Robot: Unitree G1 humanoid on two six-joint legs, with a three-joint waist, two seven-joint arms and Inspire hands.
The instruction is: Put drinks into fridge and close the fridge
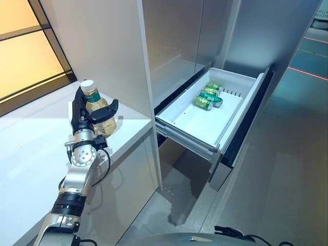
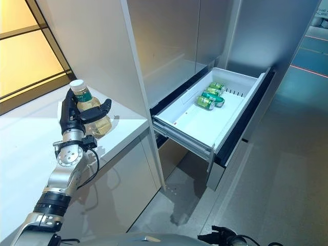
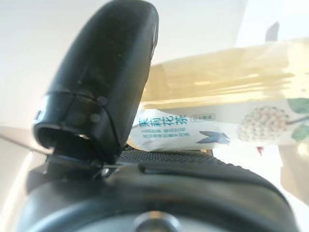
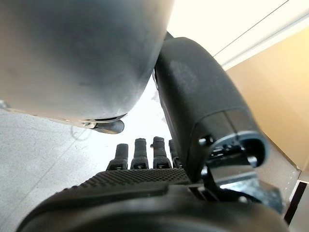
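A clear bottle (image 1: 94, 102) of pale yellow drink with a white cap and green label stands upright at the right end of the white counter (image 1: 31, 148). My left hand (image 1: 82, 120) is open around it, with the thumb across its front and the fingers behind; the left wrist view shows the bottle (image 3: 217, 82) against the thumb (image 3: 106, 72). I cannot tell whether the bottle rests on the counter. The white fridge drawer (image 1: 205, 128) is pulled out to the right, with green cans (image 1: 209, 96) lying at its back. My right hand (image 4: 140, 176) is empty, with its fingers straight.
Tall grey fridge doors (image 1: 174, 36) rise above the drawer. A white side panel (image 1: 113, 46) stands between the counter and the fridge. The drawer's dark front (image 1: 246, 128) juts out over the grey floor (image 1: 277, 184). A window (image 1: 25, 46) is at the far left.
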